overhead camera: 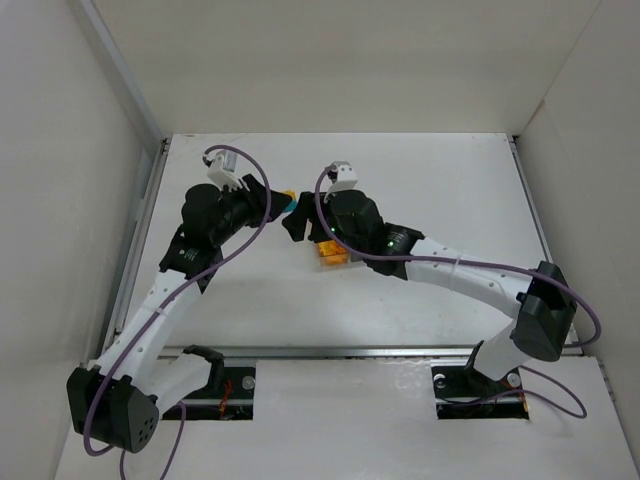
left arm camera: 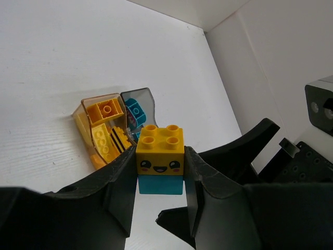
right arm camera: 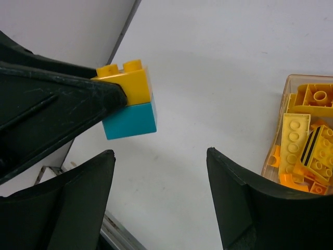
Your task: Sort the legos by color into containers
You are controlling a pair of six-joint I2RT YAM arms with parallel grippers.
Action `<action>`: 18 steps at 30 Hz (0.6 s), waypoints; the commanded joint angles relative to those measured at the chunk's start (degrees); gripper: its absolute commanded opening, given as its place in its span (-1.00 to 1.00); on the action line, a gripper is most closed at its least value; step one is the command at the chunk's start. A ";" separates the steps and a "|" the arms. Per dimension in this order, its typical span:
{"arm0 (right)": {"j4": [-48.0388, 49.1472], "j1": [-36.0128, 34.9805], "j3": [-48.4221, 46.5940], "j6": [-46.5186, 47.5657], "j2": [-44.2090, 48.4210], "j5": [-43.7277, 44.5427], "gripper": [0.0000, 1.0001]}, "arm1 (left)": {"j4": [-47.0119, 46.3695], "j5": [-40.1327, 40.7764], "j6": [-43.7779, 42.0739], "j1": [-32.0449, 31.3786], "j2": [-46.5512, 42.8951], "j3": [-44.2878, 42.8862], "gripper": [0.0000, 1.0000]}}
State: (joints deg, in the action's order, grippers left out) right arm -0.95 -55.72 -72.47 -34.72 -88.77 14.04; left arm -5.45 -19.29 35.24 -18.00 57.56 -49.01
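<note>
Above the table (overhead camera: pixel 400 170), centre-left, just beside the two bins.

- Left gripper (left arm camera: pixel 160 174) clamped on a two-brick stack: yellow smiley-face brick (left arm camera: pixel 159 151) pressed onto a teal brick (left arm camera: pixel 160 186). From the right wrist view the hold looks to sit mainly on the yellow half, with the teal half hanging free beneath.
- Right gripper (right arm camera: pixel 158 156) has its jaws apart and empty. It is near the stack and faces the teal brick.
- Amber bin (left arm camera: pixel 83 122) holds yellow and orange bricks, one of them black-striped. Grey bin (left arm camera: pixel 148 104) touches it and shows teal pieces inside.

Judgement: the stack mixes two colours, so it must be split before either half is dropped.

How to do it well:
- Bring the right fingers squarely onto the teal brick's flat sides, clear of the left fingertips.
- Close firmly, then peel with a slight tilt rather than a straight pull, since the studs grip hard.
- Keep the split over the table, low, so a slipped brick stays within reach.
- Afterwards, teal goes to grey and yellow to amber.
</note>
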 commanded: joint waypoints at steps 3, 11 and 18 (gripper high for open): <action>6.66 -0.88 -4.17 -1.40 -0.79 2.57 0.49 | -1.05 0.30 3.07 -0.28 -1.75 -1.70 -1.00; 11.67 -0.88 -3.03 -1.84 -0.79 2.30 0.33 | -1.57 -0.40 4.13 -0.28 -1.22 -1.17 -1.00; 12.20 -0.88 -4.17 -1.84 -2.45 4.15 0.25 | -1.58 -2.07 6.06 -0.28 -0.70 -1.17 -1.00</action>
State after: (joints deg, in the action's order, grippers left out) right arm 4.62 -56.01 -73.82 -35.70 -90.17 16.12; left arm -5.56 -18.87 39.99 -17.89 57.45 -49.01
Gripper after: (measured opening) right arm 0.627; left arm 0.330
